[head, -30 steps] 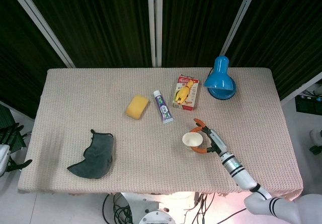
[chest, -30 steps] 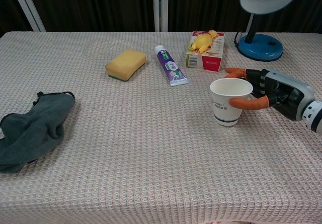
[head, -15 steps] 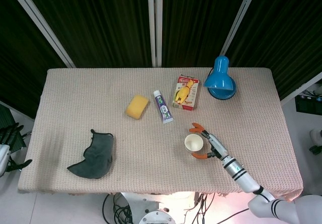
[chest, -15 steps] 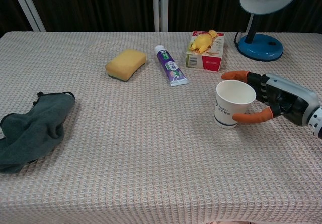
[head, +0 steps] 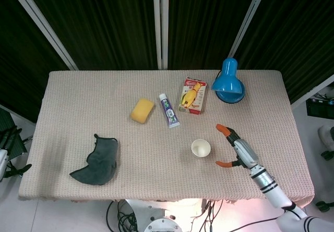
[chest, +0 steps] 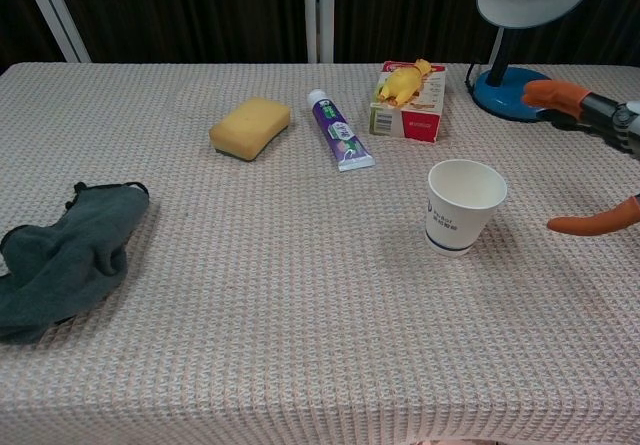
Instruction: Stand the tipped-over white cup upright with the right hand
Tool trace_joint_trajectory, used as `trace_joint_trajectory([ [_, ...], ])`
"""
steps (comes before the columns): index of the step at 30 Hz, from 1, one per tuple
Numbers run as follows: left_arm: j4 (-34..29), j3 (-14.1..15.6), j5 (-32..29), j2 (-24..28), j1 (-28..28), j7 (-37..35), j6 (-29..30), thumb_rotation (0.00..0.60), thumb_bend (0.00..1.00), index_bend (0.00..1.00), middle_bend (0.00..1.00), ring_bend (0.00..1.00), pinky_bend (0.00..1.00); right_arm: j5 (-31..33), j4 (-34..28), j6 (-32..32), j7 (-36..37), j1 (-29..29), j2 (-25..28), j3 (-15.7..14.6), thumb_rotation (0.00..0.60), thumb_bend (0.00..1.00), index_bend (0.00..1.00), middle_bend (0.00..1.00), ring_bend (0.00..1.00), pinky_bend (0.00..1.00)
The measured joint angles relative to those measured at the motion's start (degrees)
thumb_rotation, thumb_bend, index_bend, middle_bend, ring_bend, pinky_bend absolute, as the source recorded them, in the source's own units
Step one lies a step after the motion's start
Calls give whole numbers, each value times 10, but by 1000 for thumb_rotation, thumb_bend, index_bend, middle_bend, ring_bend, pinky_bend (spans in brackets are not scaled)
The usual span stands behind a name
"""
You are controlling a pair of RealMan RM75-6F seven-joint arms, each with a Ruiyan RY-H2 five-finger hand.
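The white paper cup (head: 201, 148) (chest: 462, 205) stands upright on the woven table cover, mouth up, with nothing touching it. My right hand (head: 236, 147) (chest: 600, 160) hovers to the cup's right, clear of it, its orange-tipped fingers (chest: 556, 93) spread wide apart and holding nothing. Only the fingertips show at the right edge of the chest view. My left hand (head: 5, 161) hangs off the table's left side at the frame edge, too small to read.
Behind the cup lie a red box with a yellow toy (head: 193, 95) (chest: 409, 98), a toothpaste tube (head: 169, 110) (chest: 339, 130) and a yellow sponge (head: 142, 110) (chest: 249, 127). A blue desk lamp (head: 227, 81) (chest: 519, 25) stands back right. A dark cloth (head: 97, 160) (chest: 60, 257) lies front left.
My right hand let go of the cup and drew back to the right, fingers spreading. The cup stayed standing upright where it was set.
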Motion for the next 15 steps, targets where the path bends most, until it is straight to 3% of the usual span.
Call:
trace_joint_trajectory([
  [7,1,-8,-5,-6,8,18,22,600,124,16,0,0,5,95,-102,77,-320,-90,77,21,600,0,0,0,0,0],
  [10,-1,-7,-5,-7,9,26,21,600,124,16,0,0,5,144,-142,113,-403,-131,97,38,600,0,0,0,0,0],
  [15,0,-6,-6,-8,8,31,17,600,123,16,0,0,4,179,-178,139,-474,-157,107,59,600,2,0,0,0,0],
])
